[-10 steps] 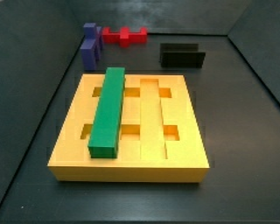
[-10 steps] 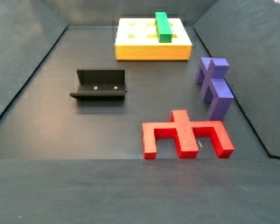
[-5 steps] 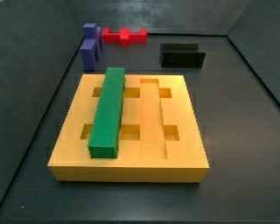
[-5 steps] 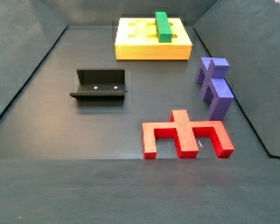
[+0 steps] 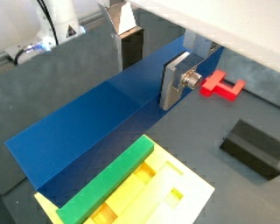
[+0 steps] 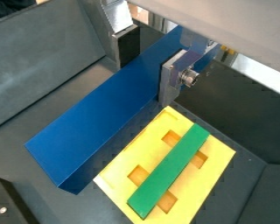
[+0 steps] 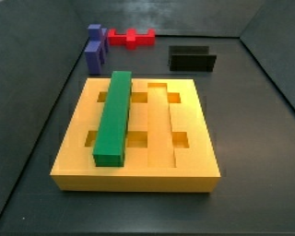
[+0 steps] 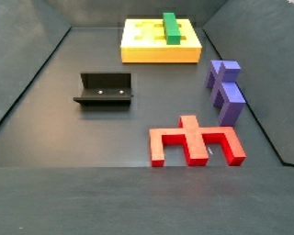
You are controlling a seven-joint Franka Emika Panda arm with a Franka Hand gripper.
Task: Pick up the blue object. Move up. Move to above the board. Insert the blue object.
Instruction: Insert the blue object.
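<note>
Wrist views show the hand (image 5: 149, 61) pinching the long royal-blue rectangular bar (image 6: 113, 127), lifted above the grooved yellow rectangular board (image 6: 219, 171); insertion is not yet done.

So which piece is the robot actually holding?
Look above the big yellow grooved board with the green bar lying in it. The gripper hangs there, clamped on a long royal-blue rectangular bar, the only piece off the floor.
</note>
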